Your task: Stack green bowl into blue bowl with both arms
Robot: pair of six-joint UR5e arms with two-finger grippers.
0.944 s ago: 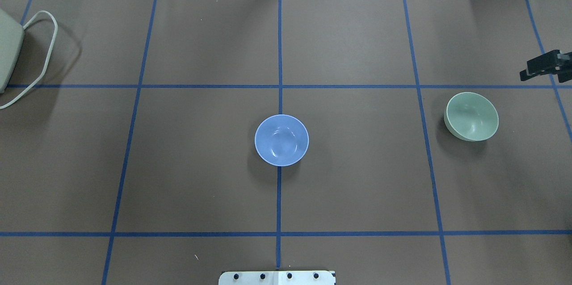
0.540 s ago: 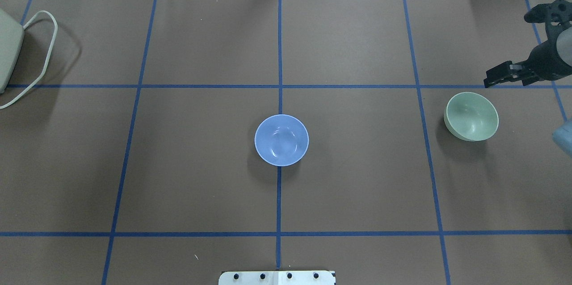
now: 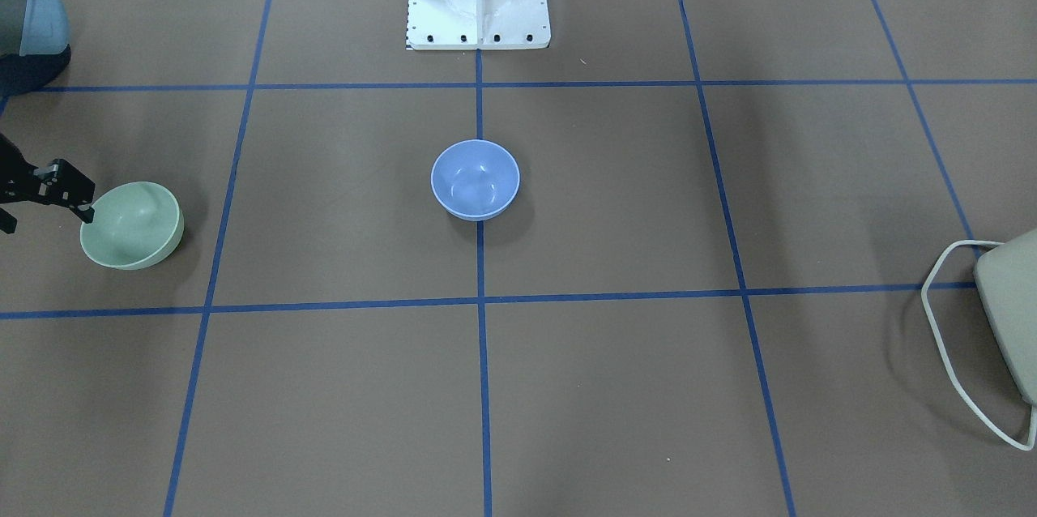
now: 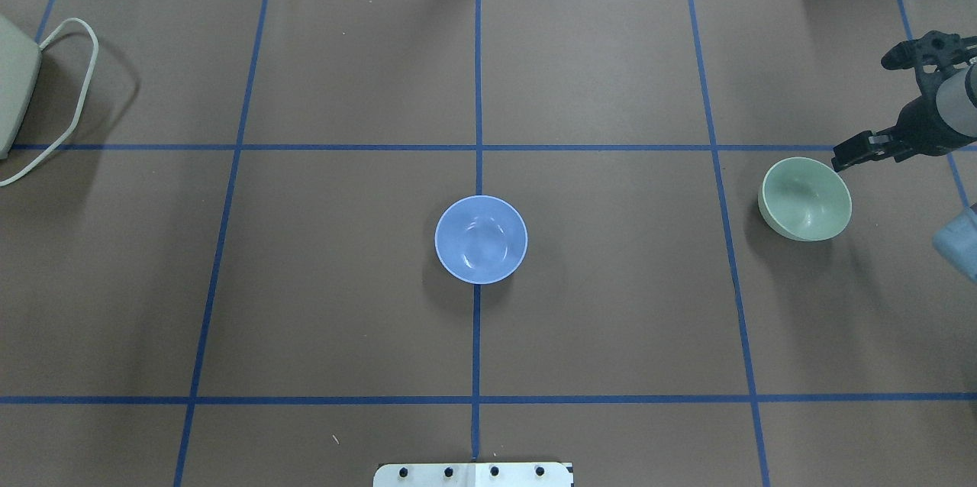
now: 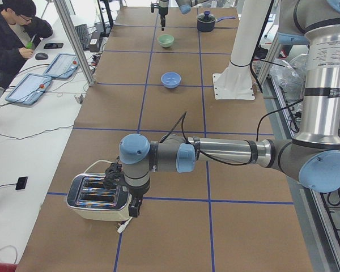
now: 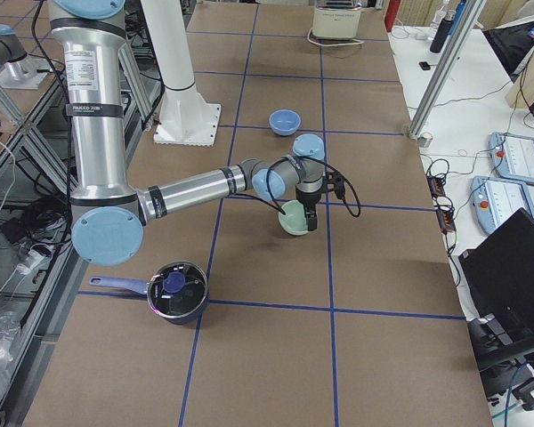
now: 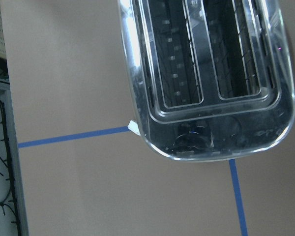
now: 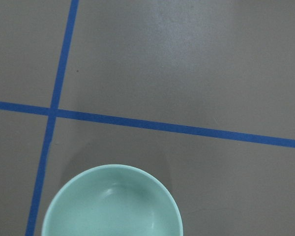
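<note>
Overhead exterior: right gripper [image 4: 853, 154] beside green bowl [image 4: 805, 199]

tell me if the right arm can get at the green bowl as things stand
Probably yes. The right gripper is open and close by the rim of the green bowl, which sits open side up on the table with nothing between them.

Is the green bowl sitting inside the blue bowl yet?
No, the green bowl stands on its own, well apart from the blue bowl, which is empty.
</note>
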